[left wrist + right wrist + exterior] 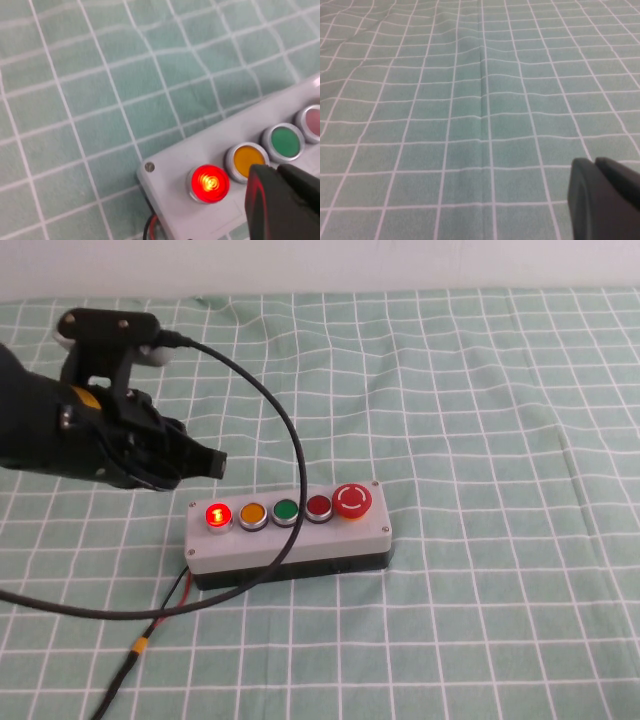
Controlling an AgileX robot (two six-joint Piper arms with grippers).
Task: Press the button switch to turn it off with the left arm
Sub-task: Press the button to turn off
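Observation:
The button switch (217, 515) is the small round red pushbutton at the left end of the grey box (300, 540); it glows bright red. In the left wrist view it (210, 183) shines beside the box corner. My left gripper (213, 463) is shut and empty, hovering just above and behind that button, not touching it; its tip (272, 172) shows close beside the lit button. My right gripper (595, 167) is shut over bare cloth, away from the box, and is out of the high view.
On the box sit an orange button (252, 515), a green button (286, 511), a darker red button (318, 507) and a large red mushroom button (352, 500). A black cable (290, 440) arcs over the box. Red and black wires (165, 615) leave its left end. Green checked cloth (480, 420) covers the table.

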